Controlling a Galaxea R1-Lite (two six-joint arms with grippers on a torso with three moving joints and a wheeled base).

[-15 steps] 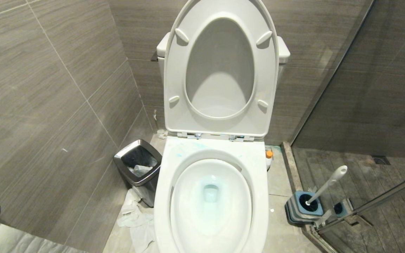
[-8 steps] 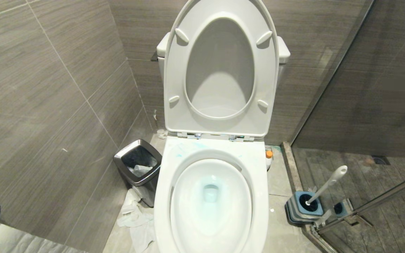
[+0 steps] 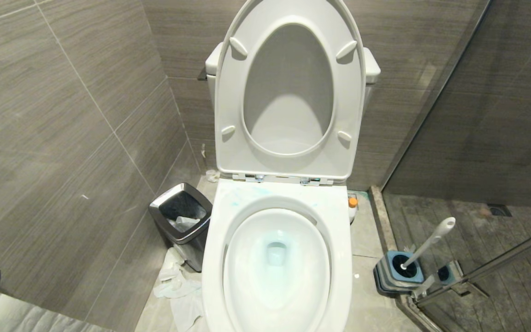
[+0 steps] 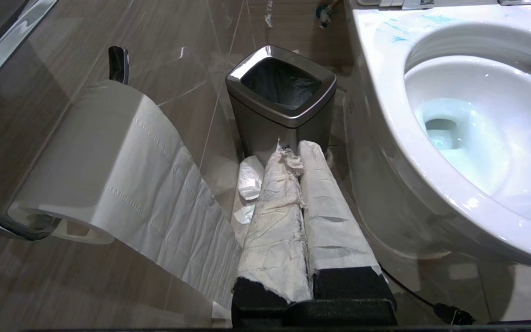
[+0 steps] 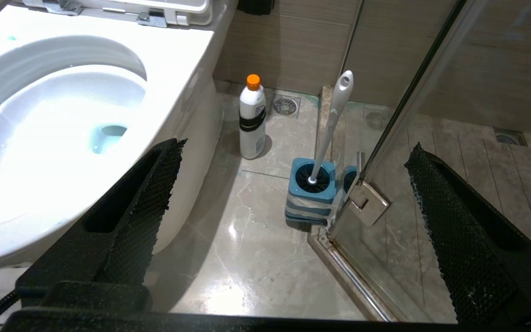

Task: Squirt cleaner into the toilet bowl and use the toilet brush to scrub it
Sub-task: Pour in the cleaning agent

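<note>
- The toilet bowl (image 3: 277,263) stood with seat and lid raised against the tank.
- Cleaner (image 3: 235,199) showed as turquoise streaks on the rear rim and tinted the water in the basin.
- The toilet brush (image 3: 429,242) sat in its blue holder (image 3: 399,274) on the floor to the robot's right of the bowl, beside the glass shower door (image 5: 413,106), handle leaning.
- A white bottle (image 5: 252,121) with an orange cap stood between bowl and holder.
- The left gripper (image 4: 293,154), fingers wrapped in white paper, was closed and empty, low beside the bin (image 4: 281,97) and the toilet paper roll (image 4: 109,161).
- The right gripper (image 5: 293,152) hung with jaws wide, empty, above the floor near the holder.
</note>
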